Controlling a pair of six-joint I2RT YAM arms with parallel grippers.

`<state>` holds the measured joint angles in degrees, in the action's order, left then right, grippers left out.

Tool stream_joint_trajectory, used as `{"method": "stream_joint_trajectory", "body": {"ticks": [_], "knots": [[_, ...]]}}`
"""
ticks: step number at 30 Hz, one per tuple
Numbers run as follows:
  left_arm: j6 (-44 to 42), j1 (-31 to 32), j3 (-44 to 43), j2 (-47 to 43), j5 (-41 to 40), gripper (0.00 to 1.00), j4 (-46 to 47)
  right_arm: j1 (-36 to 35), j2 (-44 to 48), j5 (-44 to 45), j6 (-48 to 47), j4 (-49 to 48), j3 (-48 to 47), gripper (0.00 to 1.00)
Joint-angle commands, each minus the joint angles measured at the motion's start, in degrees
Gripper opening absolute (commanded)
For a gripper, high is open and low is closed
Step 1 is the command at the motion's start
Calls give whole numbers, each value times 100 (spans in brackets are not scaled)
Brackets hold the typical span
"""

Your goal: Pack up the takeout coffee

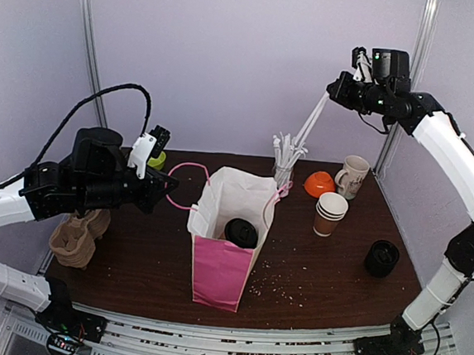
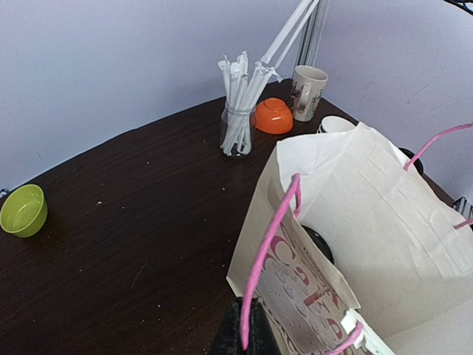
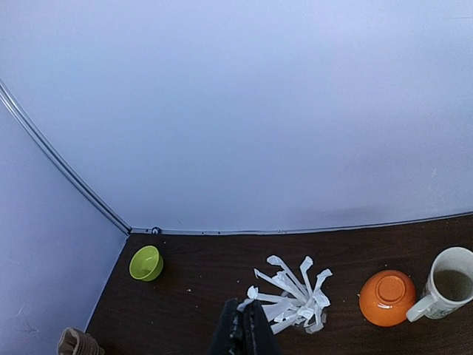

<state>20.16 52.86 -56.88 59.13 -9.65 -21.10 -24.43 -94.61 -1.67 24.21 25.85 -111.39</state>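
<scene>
One takeout coffee [image 1: 240,232] stands inside the pink and white paper bag [image 1: 223,255]; only its black lid [image 2: 321,245] shows. My left gripper [image 1: 159,194] is left of the bag, shut on the bag's pink handle [image 2: 270,251], which runs between the fingertips of the left gripper [image 2: 250,334]. High at the back right, my right gripper [image 1: 332,91] is shut on two white wrapped straws [image 1: 311,122] whose lower ends are still in the jar of straws [image 1: 283,175]. In the right wrist view the right gripper [image 3: 248,316] pinches the two straws' tops above the jar of straws [image 3: 297,299].
Right of the bag stand a stack of brown paper cups [image 1: 330,213], a round black lidded item [image 1: 382,258], an orange bowl [image 1: 319,183] and a cream mug [image 1: 353,177]. A green bowl [image 1: 157,160] and a cardboard cup carrier [image 1: 78,238] are at the left.
</scene>
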Motion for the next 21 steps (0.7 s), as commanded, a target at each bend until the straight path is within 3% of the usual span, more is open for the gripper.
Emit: {"method": "stream_joint_trajectory", "body": {"ticks": [1,13,21], "knots": [[58,-39,-116,-52,-16,0,156,34,-179,242,-54,-273,-81,0],[99,-39,-20,31,15,0,210,35,-574,189,59,-1092,741,0],[160,-35,4,107,76,0,250,37,-1327,-36,223,-1410,909,0]]}}
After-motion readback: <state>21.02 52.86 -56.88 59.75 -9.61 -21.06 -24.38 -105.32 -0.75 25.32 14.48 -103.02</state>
